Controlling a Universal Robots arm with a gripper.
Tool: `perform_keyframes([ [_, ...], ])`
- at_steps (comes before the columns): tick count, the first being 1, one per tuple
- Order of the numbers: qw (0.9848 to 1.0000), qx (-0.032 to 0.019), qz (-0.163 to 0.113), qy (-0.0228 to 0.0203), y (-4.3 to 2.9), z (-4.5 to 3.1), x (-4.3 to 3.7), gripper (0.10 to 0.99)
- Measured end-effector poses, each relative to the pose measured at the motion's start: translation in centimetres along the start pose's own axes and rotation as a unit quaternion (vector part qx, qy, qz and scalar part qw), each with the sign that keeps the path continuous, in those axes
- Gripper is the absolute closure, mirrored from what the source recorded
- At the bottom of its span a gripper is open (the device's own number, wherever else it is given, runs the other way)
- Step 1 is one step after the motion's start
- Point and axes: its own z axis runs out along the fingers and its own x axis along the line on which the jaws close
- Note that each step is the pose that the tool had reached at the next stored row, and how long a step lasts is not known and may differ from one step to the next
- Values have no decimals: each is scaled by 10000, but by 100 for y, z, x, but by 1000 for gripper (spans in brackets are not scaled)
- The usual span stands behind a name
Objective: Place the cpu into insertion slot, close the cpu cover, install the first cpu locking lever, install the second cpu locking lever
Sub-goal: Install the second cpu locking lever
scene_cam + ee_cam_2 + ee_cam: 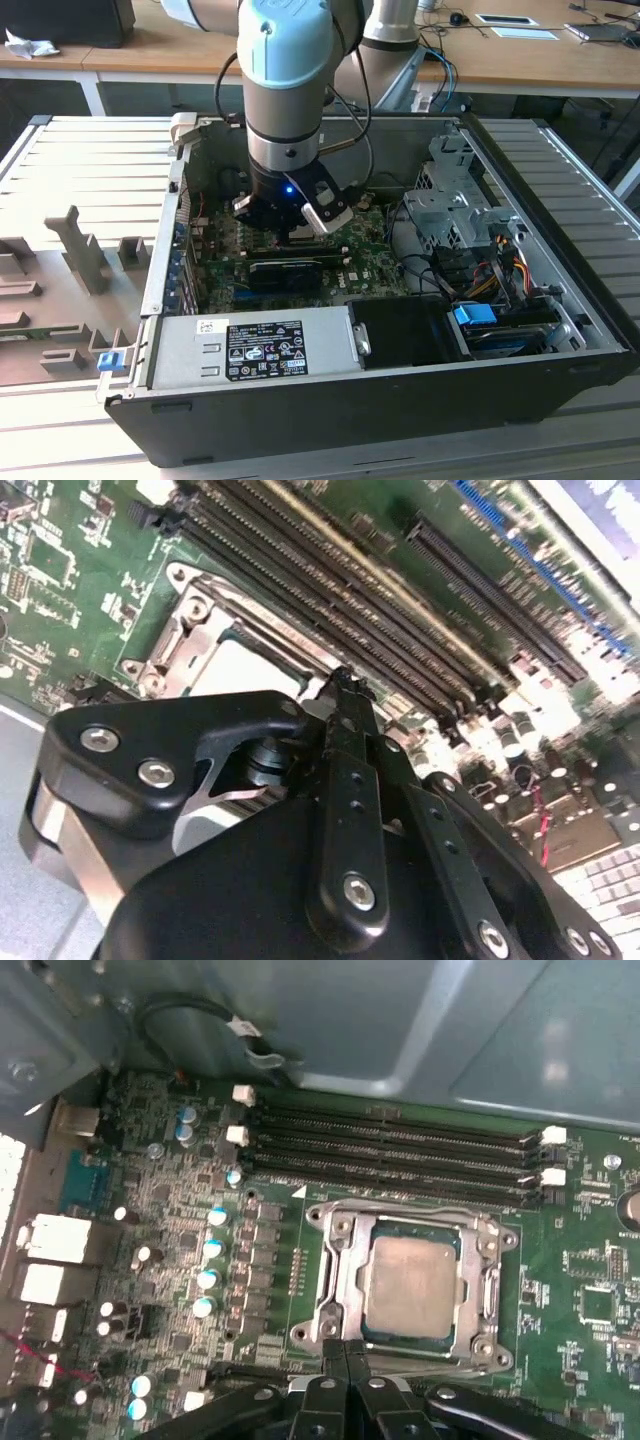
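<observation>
The cpu (408,1282) sits flat in the insertion slot (377,1330), the cpu cover (345,1270) closed around it. The end effector (345,1352), fingers (331,1360) pressed together with nothing held, touches the cover's edge at 6 o'clock of the cpu in the first wrist view.

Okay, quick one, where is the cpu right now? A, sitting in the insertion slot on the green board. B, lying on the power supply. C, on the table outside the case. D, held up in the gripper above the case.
A: in the first wrist view the cpu sits flat in the insertion slot, metal frame around it.
</observation>
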Motion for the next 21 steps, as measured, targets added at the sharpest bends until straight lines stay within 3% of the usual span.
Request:
perform_keyframes([
  [5,10000,-92,-32,-7,-51,-9,74,980],
  [7,9998,-185,-34,-21,-77,-7,95,980],
  [11,9996,-280,-34,-34,-91,14,125,980],
  [14,9993,-382,-32,-49,-109,42,135,980],
  [21,9989,-473,-31,-61,-125,124,140,980],
])
